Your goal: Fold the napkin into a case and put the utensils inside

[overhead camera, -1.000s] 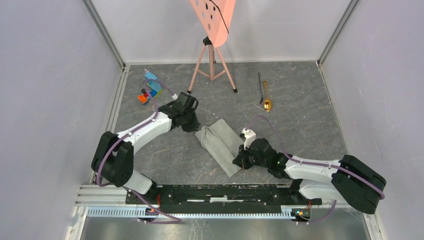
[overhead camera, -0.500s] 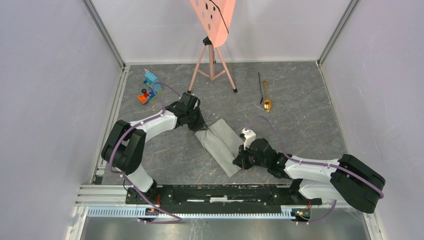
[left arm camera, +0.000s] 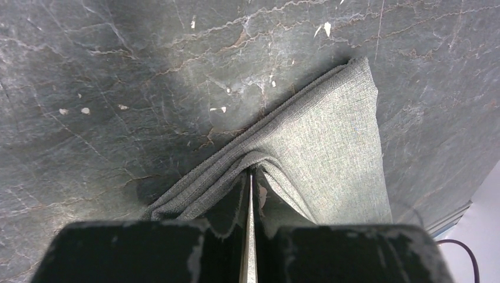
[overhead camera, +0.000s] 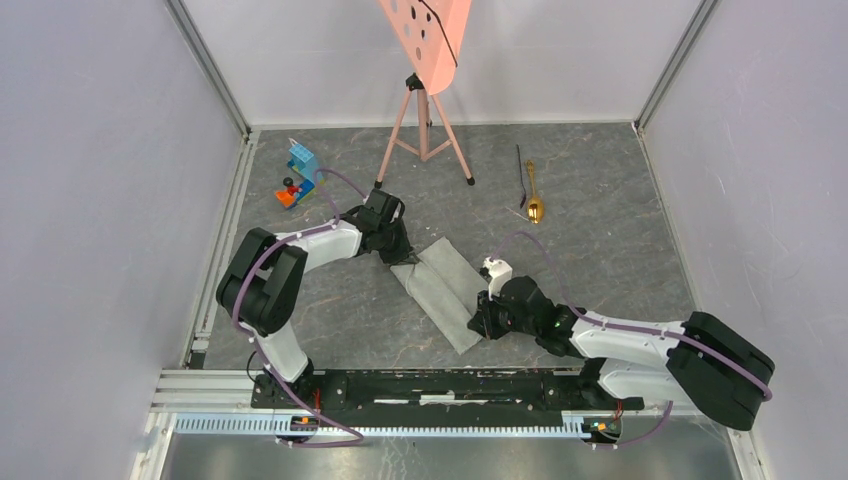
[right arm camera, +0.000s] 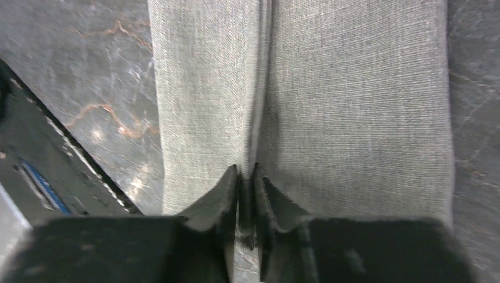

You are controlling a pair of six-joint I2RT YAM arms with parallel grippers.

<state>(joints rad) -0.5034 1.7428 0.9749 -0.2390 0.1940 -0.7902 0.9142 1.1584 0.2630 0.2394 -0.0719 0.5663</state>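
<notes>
Napkin (overhead camera: 447, 292): folded to narrow layered strip at table (overhead camera: 600, 250) centre, long axis 11-to-5 o'clock.
Left pincer (overhead camera: 398, 252): at strip's 11 o'clock end, fingers together, clamped on cloth edge.
Right pincer (overhead camera: 482, 322): near 5 o'clock end, fingers almost together, pinching raised centre crease.
Spoon (overhead camera: 534, 195) and black utensil (overhead camera: 521, 175): side by side at 1 o'clock of napkin, well apart, untouched.
Judged progress: folding well along, likely final fold pending; loading of both utensils not yet begun.
</notes>
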